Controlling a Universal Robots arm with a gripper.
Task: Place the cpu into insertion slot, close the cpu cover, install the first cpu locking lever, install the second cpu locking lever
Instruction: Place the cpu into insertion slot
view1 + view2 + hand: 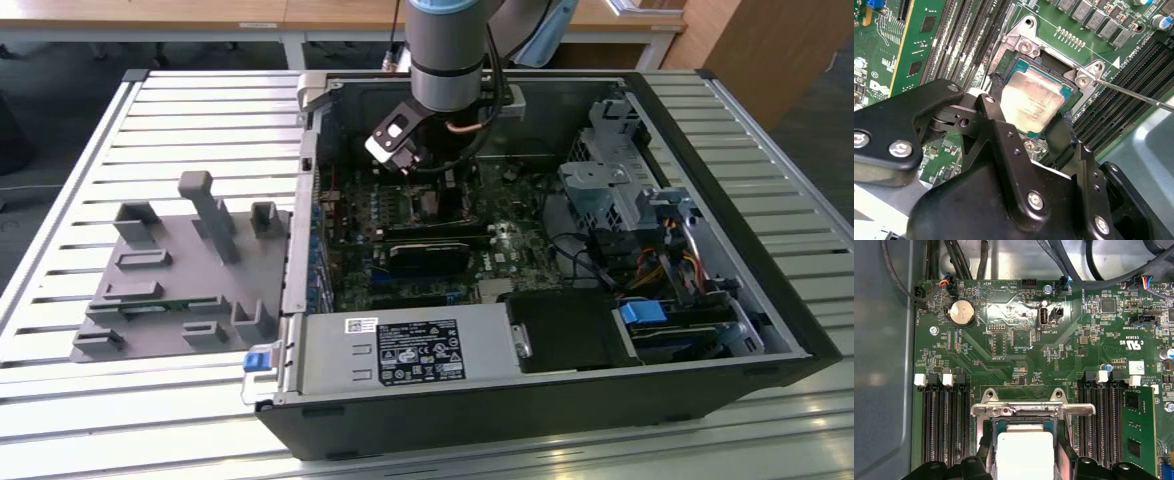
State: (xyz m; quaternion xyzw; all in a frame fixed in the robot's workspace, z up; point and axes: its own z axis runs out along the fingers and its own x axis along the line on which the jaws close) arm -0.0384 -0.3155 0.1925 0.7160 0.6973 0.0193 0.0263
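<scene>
The cpu [1031, 102], a small square chip with a silver-grey top, sits between two black fingers [996, 107] of my gripper [1029, 114], which is open around it. It rests in the insertion slot [1054, 60], whose silver rim with screws shows around it on the green board. In the first wrist view the cpu [1025, 452] lies between the gripper's [1024, 460] fingers, just below a silver metal bar [1024, 410] at the slot's edge; I cannot tell whether that bar is the cpu cover. A thin metal lever rod [1134, 95] sticks out beside the slot. In the exterior view the gripper [430, 178] is low inside the computer case.
Long black memory slots [944, 425] flank the socket, one side holding a green memory stick [1139, 430]. The open case [787, 330] holds a silver-grey labelled power-supply box [414, 350], a drive cage [614, 190] and cables. A grey fixture [174, 270] lies on the slatted table at the exterior view's left.
</scene>
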